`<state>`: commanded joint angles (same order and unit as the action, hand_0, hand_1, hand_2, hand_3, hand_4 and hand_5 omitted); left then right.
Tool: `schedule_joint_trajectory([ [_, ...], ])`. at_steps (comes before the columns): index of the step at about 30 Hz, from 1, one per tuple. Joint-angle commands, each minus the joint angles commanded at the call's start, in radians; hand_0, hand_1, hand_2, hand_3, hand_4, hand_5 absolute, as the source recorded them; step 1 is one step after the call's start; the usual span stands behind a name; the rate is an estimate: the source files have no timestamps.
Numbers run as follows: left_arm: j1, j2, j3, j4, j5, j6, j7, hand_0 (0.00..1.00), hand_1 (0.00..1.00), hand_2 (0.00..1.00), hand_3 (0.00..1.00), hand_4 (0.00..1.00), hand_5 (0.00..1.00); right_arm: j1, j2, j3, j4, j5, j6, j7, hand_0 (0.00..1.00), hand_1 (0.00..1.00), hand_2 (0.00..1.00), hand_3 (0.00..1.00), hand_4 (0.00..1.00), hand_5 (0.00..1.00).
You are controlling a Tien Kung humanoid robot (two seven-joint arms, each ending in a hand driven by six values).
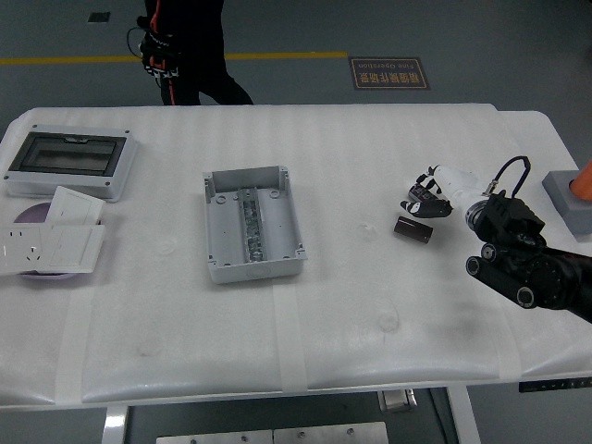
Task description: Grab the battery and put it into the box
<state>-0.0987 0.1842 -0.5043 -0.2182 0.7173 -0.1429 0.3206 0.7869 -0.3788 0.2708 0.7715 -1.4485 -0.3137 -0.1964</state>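
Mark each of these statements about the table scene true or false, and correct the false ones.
1. The dark cylindrical battery lies inside the open grey plastic box. False: it lies on the white table, right of the box.
2. The right hand is just above the battery, not gripping it. True.
3. The grey lid with the dark window sits at the table's far left. True.
4. A person's hand holds the battery. False: the person stands beyond the table's far edge.

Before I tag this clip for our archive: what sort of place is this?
Probably a factory or lab floor: painted concrete with a yellow line, a floor sign, and electrical enclosures on the padded table.
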Motion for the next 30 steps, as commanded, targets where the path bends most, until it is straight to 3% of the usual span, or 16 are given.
schedule_joint_trajectory([
  [30, -0.006, 0.006, 0.014, 0.001, -0.004, 0.008, -0.041, 0.526, 0.637, 0.561, 0.485, 0.557, 0.475, 0.006, -0.002, -0.051, -0.002, -0.027, -0.010, 0.003, 0.839, 0.605, 0.543, 0.679, 0.672, 0.439],
])
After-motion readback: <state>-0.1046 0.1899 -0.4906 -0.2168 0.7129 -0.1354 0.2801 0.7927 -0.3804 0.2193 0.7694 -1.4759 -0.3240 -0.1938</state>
